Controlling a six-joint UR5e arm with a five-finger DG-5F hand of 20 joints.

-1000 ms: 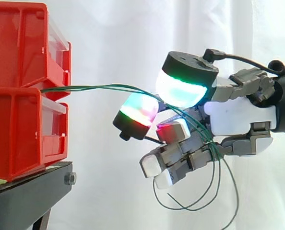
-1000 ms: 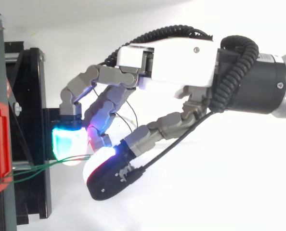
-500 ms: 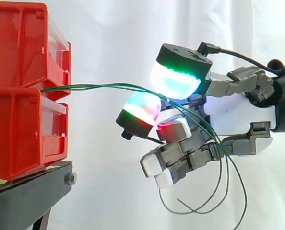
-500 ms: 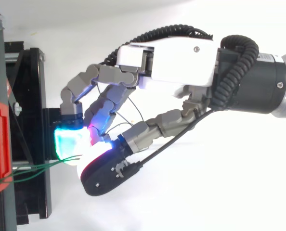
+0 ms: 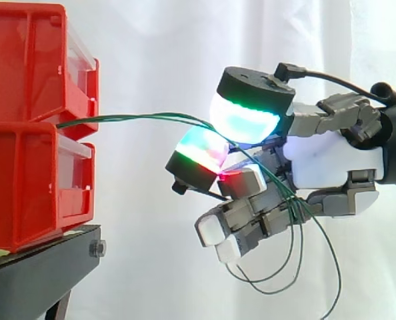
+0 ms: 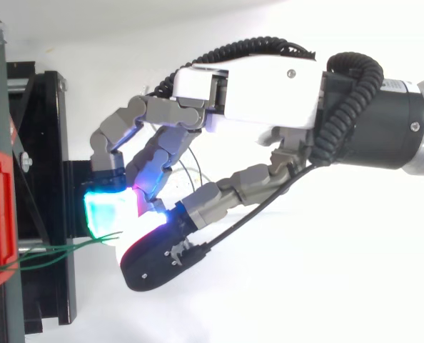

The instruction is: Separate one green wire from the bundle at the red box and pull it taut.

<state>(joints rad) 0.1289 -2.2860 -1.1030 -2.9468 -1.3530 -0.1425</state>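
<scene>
Pinching down on the green wires [image 5: 145, 119] with two glowing fingertips [image 5: 246, 113]: big cyan-green pad on top, smaller green-and-red pad just beneath, barely a gap, with the strands threaded straight through it. Cannot tell how many strands are actually caught there. Curling the other fingers in underneath, white tips tucked low and pointing down-left, away from the palm of the hand [image 5: 331, 163]. Holding roughly level, with the wrist out to the right of the fingers. From above, arching the hand [image 6: 269, 93] over the pinch, cyan pad foremost, dark-backed thumb tip swung in beside it.

Leftward from the pinch: running in a shallow bow, not quite straight, to the seam between the two stacked red bins [image 5: 25, 133]. Rightward of the pinch: dropping past the curled fingers and hanging in slack loops below them.

Down-left of the fingers, under the bins, a black stand [image 5: 38, 267]. Behind everything, a white curtain [image 5: 151, 53].
</scene>
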